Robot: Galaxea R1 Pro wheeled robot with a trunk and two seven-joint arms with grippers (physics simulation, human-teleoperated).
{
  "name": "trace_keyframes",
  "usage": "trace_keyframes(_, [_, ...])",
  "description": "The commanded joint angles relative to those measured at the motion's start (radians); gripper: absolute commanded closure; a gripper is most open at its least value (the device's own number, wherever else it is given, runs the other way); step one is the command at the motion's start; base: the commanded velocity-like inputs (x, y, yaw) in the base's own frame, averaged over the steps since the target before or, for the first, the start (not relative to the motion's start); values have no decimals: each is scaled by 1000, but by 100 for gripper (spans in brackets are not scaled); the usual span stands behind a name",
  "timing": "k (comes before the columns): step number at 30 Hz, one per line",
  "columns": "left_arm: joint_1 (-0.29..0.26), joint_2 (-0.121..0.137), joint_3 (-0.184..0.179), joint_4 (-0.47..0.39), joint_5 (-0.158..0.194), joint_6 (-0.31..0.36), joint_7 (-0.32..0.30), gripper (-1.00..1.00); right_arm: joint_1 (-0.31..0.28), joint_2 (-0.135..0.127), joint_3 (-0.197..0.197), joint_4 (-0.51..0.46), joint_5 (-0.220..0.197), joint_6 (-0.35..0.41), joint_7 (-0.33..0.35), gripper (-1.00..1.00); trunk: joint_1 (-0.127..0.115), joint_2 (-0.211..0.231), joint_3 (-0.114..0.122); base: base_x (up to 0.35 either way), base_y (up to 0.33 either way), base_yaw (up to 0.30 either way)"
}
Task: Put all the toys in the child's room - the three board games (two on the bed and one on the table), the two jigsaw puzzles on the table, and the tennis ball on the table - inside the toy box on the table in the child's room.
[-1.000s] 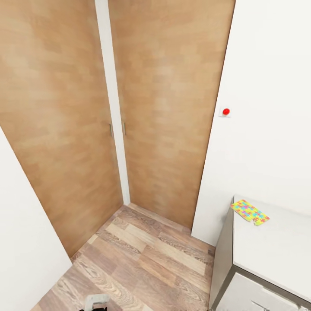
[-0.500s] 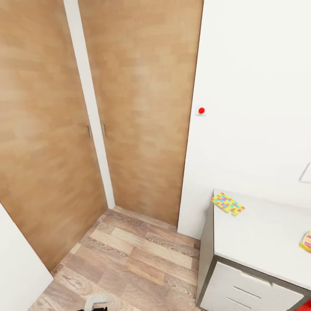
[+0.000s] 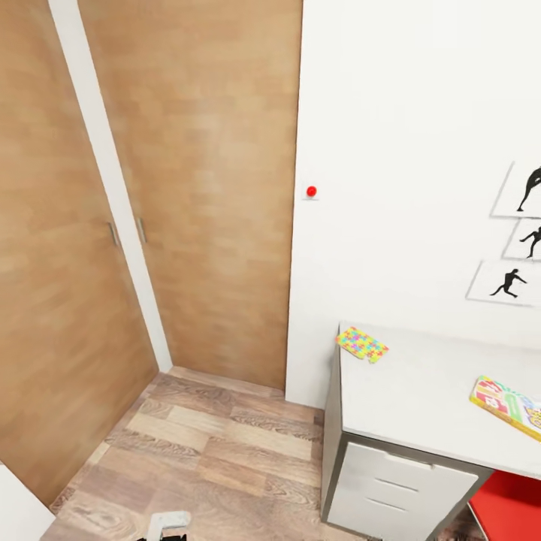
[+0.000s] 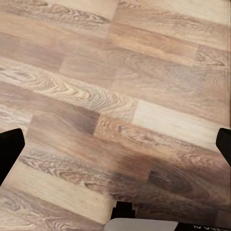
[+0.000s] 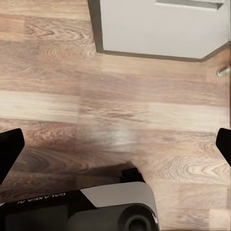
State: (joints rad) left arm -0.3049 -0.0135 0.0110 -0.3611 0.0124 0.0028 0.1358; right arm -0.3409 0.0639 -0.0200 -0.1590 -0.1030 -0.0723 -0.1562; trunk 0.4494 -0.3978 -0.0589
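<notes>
Jigsaw puzzle (image 3: 361,343) on table (image 3: 421,391) (lettering perhaps unreadable)

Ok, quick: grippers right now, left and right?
Left gripper: open, holding nothing, over the wood floor.
Right gripper: open, holding nothing.

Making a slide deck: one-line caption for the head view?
Jigsaw puzzle and board game lie on the table beside wooden doors.
</notes>
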Motion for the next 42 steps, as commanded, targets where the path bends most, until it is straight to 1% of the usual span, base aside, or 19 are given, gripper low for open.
trace_keyframes(1, [0,0,1,-1,1,0,2,-100,-1,1,-1,2,-11,-6,0,-100,1,-2,-2,0,0,-279])
trace_keyframes(42, [0,-1,-1,3,0,-7,1,-100,-1,1,0,2,-11,-6,0,-100,1,-2,-2,0,0,-279])
